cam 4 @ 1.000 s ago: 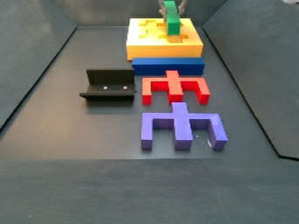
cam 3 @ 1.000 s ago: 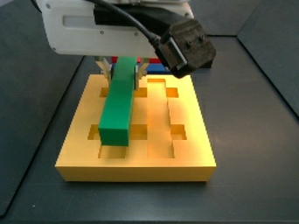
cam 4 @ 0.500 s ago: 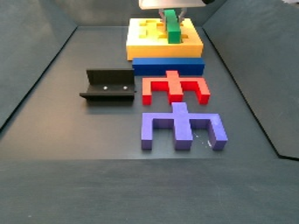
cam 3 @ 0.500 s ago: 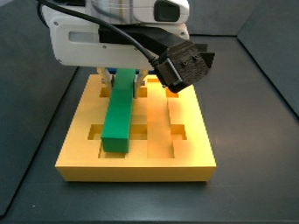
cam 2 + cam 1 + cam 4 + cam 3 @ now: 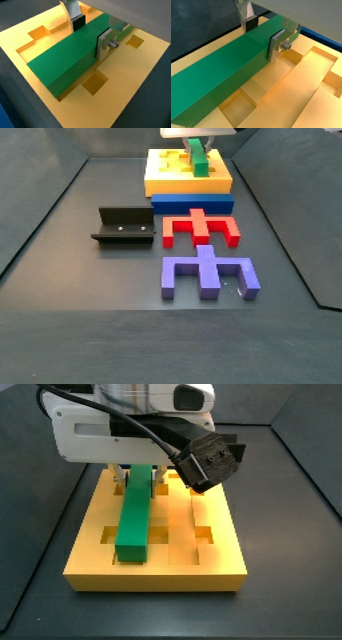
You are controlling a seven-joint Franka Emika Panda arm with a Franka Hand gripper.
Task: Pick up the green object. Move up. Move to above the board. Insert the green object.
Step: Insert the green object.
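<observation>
fixture (image 5: 123,226) seen at left on floor, well apart from board; green object (image 5: 135,514) laid lengthwise along groove of board (image 5: 225,559), near end tilted slightly; gripper (image 5: 262,31) positioned over board, fingers (image 5: 105,42) pinched on green object's sides in both wrist views; red piece (image 5: 201,227) and purple piece (image 5: 209,273) seen right of fixture, flat on floor
</observation>
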